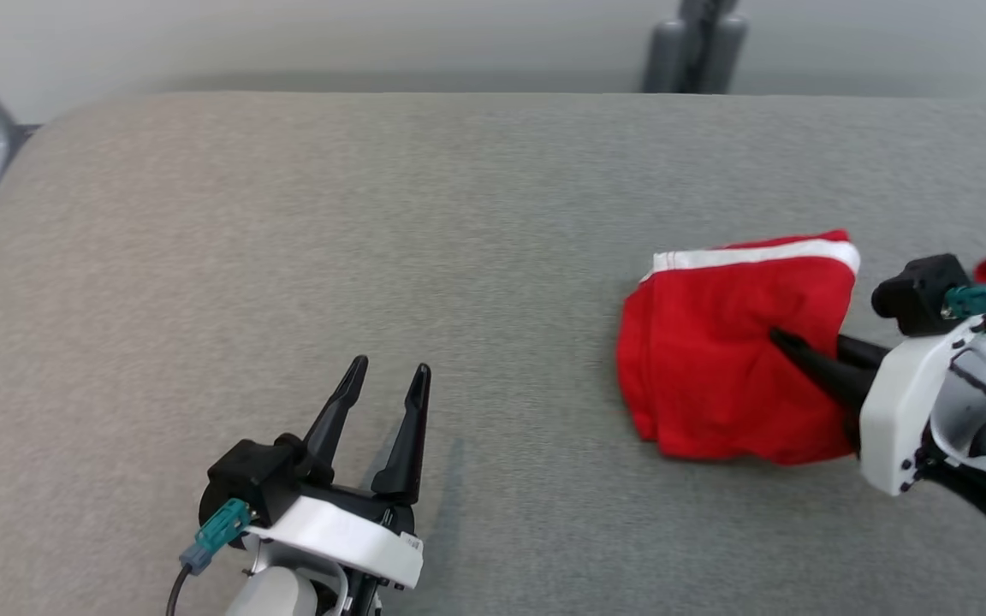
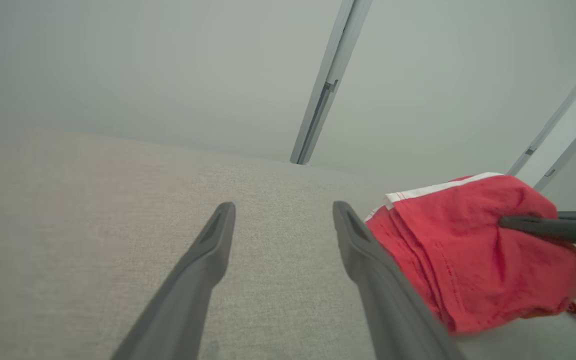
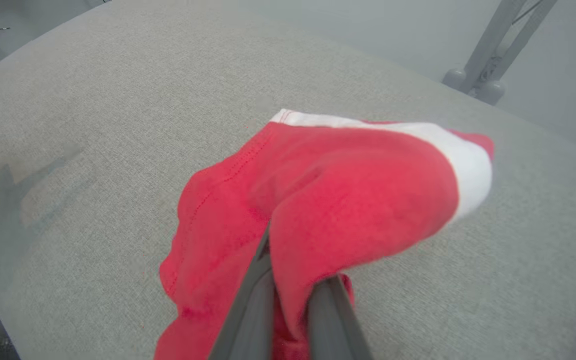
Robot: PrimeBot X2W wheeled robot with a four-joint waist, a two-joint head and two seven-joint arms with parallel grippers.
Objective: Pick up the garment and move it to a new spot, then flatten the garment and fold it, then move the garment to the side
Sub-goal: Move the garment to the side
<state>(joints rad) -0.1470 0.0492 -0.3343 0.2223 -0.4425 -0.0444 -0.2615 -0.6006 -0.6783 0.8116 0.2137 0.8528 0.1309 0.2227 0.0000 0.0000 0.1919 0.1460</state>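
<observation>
Head view: a red garment (image 1: 715, 376) with a white band (image 1: 750, 255) along its far edge is held up over the right part of the grey table (image 1: 288, 214). The right tool (image 1: 780, 339) reaches in from the right, its 2 dark fingers pressed together on a fold near the middle of the cloth. The left tool (image 1: 391, 366) sits at the lower left, well apart from the garment, fingers spread with nothing between them. A grey stand (image 1: 698, 43) rises behind the table's far edge.

Left wrist view: the left tool's 2 fingers (image 2: 208, 260) stand wide apart over bare table. The garment hangs to their right, and the tip of the right tool pokes into it from the right edge. A pale rail (image 2: 325, 85) runs up the wall behind.

Right wrist view: the right tool's 2 fingers pinch a raised ridge of red cloth that humps up over their tips. The rest of the garment hangs above the table, with the white band at its far side.
</observation>
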